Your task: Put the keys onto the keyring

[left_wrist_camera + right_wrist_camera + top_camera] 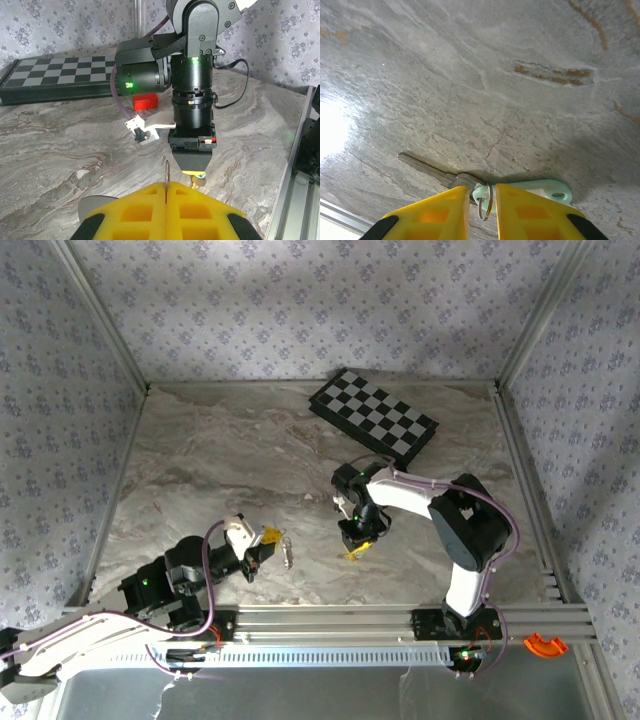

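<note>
Pinches the keyring (166,175) edge-on in the clenched left gripper (165,192). Straddles with the right gripper (482,190) the small ring (492,197) at the silver key (427,169) and mint-green piece (540,189), jaws narrowly parted, no firm clamp evident. Leaves both flat on the table (485,75), apart from the keyring. Shows nothing threaded yet; by appearance, pickup, carry and threading remain.

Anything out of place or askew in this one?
The orange C-shaped piece lies off the table, past the near rail at the right corner. The chessboard sits askew to the table's edges at the far side. Nothing looks spilled or broken.
</note>
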